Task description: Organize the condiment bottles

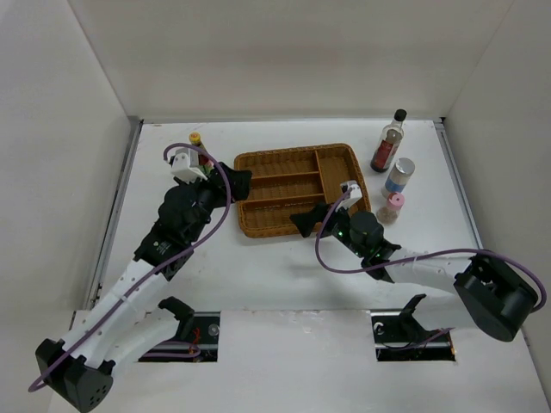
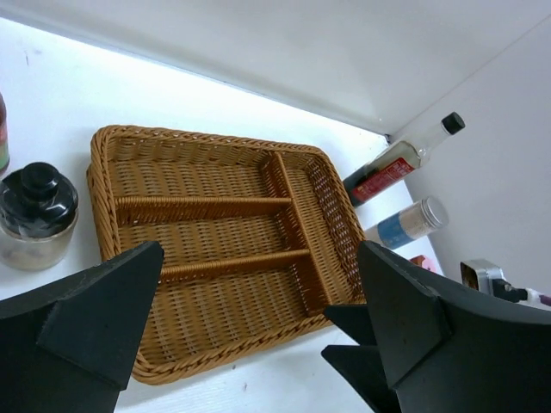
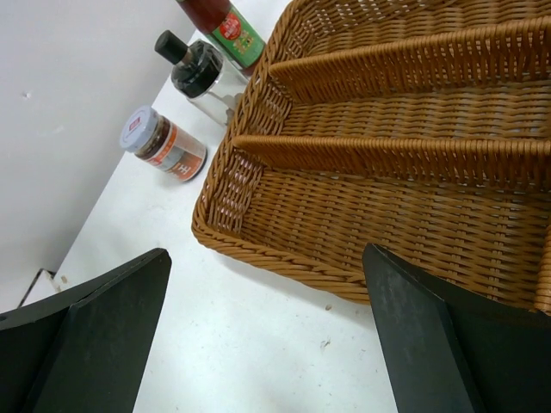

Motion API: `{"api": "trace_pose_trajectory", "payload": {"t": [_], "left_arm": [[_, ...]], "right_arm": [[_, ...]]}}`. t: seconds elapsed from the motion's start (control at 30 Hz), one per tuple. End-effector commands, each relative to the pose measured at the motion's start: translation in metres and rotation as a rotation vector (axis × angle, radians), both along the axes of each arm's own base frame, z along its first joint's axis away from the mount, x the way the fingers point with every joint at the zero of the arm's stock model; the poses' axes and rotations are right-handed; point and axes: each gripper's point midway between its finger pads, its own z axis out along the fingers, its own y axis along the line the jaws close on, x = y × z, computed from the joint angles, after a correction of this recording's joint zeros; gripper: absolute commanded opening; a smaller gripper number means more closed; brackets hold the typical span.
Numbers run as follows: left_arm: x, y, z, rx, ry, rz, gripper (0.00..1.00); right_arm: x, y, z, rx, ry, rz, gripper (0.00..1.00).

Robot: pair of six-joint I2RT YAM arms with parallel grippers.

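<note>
I've got the tray [image 1: 297, 189] mid-table [image 1: 258, 275], with three long compartments stacked front to back and one crosswise at its right end. Right of the tray there's a row: tall bottle [image 1: 389, 142] at the back, jar [image 1: 399, 177] in front of it, shaker [image 1: 393, 207] nearest me. Left of the tray, another row: sauce bottle [image 3: 222, 24] at the back, knob-top bottle [image 3: 200, 70] next, spice jar [image 3: 164, 143] nearest. My left gripper [image 1: 238, 183] is at the tray's left edge, my right gripper [image 1: 308, 221] at its near edge.
</note>
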Motion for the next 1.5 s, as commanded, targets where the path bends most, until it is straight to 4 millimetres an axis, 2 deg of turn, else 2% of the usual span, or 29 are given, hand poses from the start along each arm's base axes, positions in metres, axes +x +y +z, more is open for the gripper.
{"api": "trace_pose_trajectory", "payload": {"t": [0.0,0.13,0.37,0.5,0.6,0.63,0.67,0.7,0.73,0.77,0.8,0.83,0.87,0.9,0.93,0.97,1.0,1.03,1.1,1.2,1.47], "left_arm": [[0.004,0.001,0.019,0.004,-0.065,0.014,1.00],[0.010,0.006,0.024,-0.008,-0.117,0.037,1.00],[0.040,0.041,0.022,0.049,-0.113,0.209,1.00],[0.053,0.063,0.038,0.125,-0.176,0.320,1.00],[0.068,0.075,0.041,0.160,-0.212,0.372,1.00],[0.074,0.075,0.039,0.173,-0.208,0.365,0.97],[0.079,0.073,0.040,0.181,-0.211,0.348,0.80],[0.084,0.072,0.041,0.187,-0.211,0.343,0.47],[0.088,0.073,0.040,0.195,-0.200,0.349,0.27],[0.090,0.075,0.038,0.202,-0.188,0.363,0.25],[0.095,0.081,0.035,0.213,-0.170,0.389,0.28],[0.100,0.086,0.030,0.225,-0.149,0.414,0.34],[0.105,0.092,0.024,0.234,-0.128,0.439,0.40],[0.112,0.099,0.017,0.248,-0.101,0.466,0.51],[0.117,0.103,0.012,0.262,-0.077,0.481,0.58],[0.123,0.111,0.005,0.283,-0.038,0.504,0.67],[0.127,0.114,0.002,0.295,-0.017,0.512,0.71],[0.133,0.115,-0.002,0.306,0.003,0.513,0.74],[0.146,0.118,-0.010,0.324,0.037,0.517,0.76],[0.164,0.117,-0.020,0.348,0.077,0.516,0.75],[0.206,0.123,-0.062,0.411,0.182,0.518,0.70]], "right_arm": [[-0.001,0.009,0.021,0.055,-0.045,0.026,1.00],[0.000,0.009,0.018,0.042,-0.041,0.025,1.00],[-0.001,0.011,0.017,0.038,-0.042,0.026,1.00],[0.004,0.005,0.015,0.031,-0.046,-0.014,1.00],[0.002,0.002,0.018,0.038,-0.058,-0.024,1.00],[0.002,0.003,0.019,0.040,-0.062,-0.020,1.00],[0.001,0.002,0.019,0.042,-0.064,-0.018,1.00],[0.001,0.002,0.019,0.047,-0.068,-0.017,1.00],[0.000,0.003,0.020,0.052,-0.072,-0.009,1.00],[-0.002,0.005,0.022,0.058,-0.075,0.005,1.00],[-0.004,0.007,0.024,0.062,-0.078,0.021,0.95],[-0.008,0.009,0.025,0.066,-0.082,0.044,0.73],[-0.009,0.010,0.027,0.070,-0.087,0.048,0.45],[-0.010,0.010,0.026,0.068,-0.085,0.049,0.27],[-0.010,0.011,0.026,0.068,-0.083,0.058,0.25],[-0.011,0.012,0.025,0.064,-0.081,0.064,0.26],[-0.011,0.014,0.025,0.064,-0.082,0.071,0.29],[-0.012,0.015,0.026,0.066,-0.084,0.077,0.38],[-0.017,0.019,0.029,0.075,-0.095,0.095,0.60],[-0.017,0.021,0.028,0.066,-0.105,0.101,0.73],[-0.017,0.024,0.024,0.061,-0.092,0.108,0.78]]}}
